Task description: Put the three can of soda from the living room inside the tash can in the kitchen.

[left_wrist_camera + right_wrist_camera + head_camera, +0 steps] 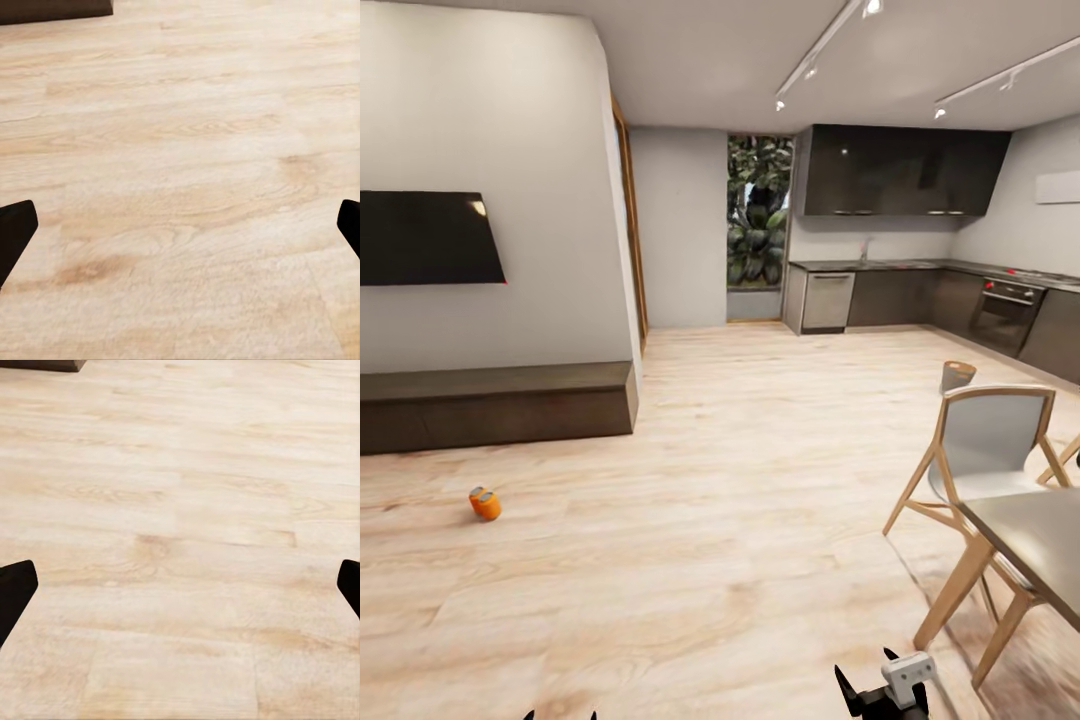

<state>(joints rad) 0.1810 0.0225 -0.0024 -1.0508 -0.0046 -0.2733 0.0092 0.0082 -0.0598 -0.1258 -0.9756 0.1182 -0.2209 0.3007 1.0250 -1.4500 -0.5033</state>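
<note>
Two orange cans of soda (pixel 485 504) with grey tops rest on the light wood floor, in front of the long dark bench (pixel 495 405) of the living room. The small tapered tash can (pixel 957 376) stands on the floor far off at the right, behind a chair, toward the kitchen (pixel 905 240). My left gripper (pixel 560 716) (pixel 180 232) and right gripper (pixel 867 682) (pixel 180 592) hang low over bare floor, both open with nothing between their fingers. The cans lie well ahead and left of both grippers.
A black wall screen (pixel 425 238) hangs above the bench. A wooden chair (pixel 985 450) and a grey table (pixel 1035 545) stand at the right. Dark cabinets, an oven (pixel 1005 312) and a dishwasher (pixel 827 300) line the far wall. Open wood floor stretches between.
</note>
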